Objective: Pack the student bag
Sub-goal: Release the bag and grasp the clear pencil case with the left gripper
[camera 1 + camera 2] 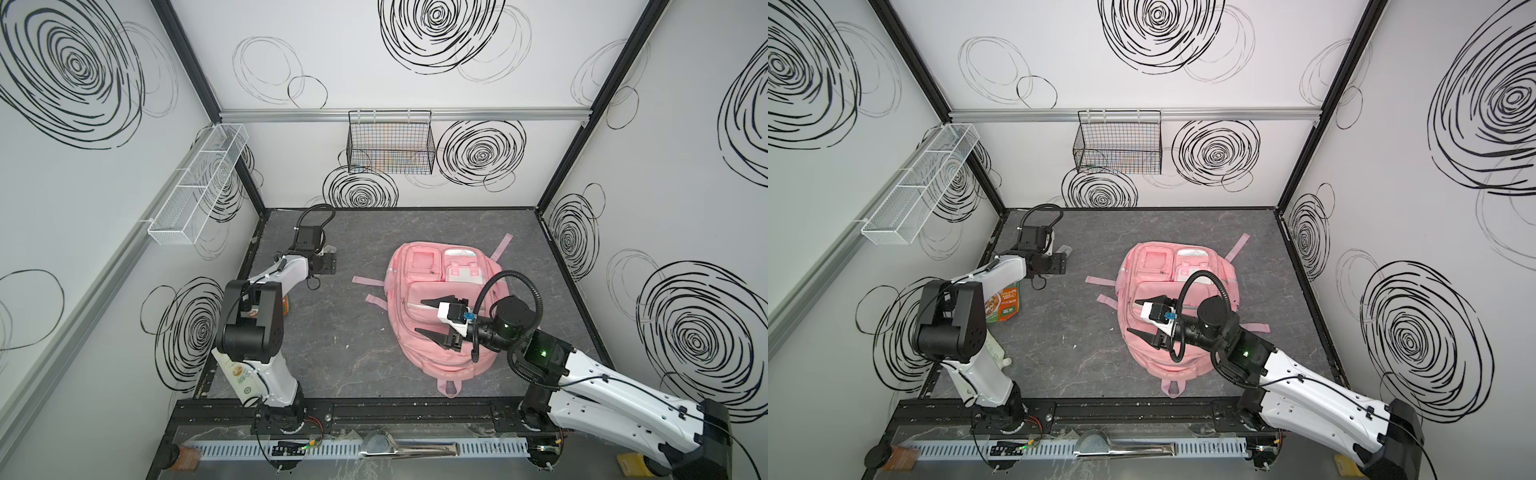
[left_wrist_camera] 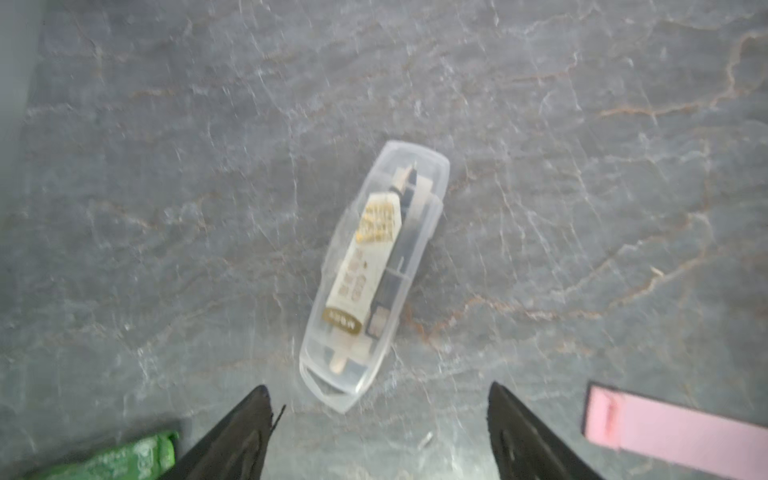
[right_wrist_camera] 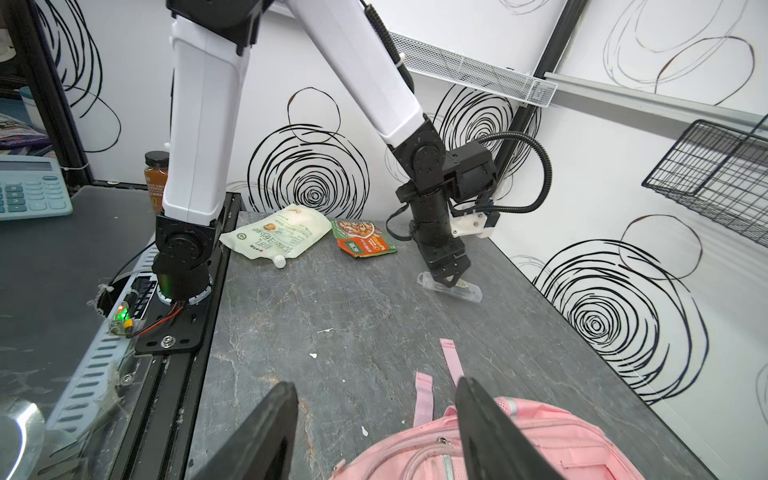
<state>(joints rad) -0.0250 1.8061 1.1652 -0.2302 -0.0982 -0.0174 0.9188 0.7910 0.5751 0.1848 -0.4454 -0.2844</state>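
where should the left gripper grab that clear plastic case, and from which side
Take the clear plastic case across its narrow middle, coming straight down from above with the left gripper, one finger on each long side. It lies flat on the table, long and slim, with rounded ends that would likely slip.

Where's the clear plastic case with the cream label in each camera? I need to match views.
In both top views: the clear plastic case is mostly hidden beside the left arm's wrist, far left of the table.
Left wrist: mid-frame, ahead of the fingertips.
Right wrist: at the tips of the open left gripper, upper middle.
Shared landmark: the nearest pink backpack strap end.
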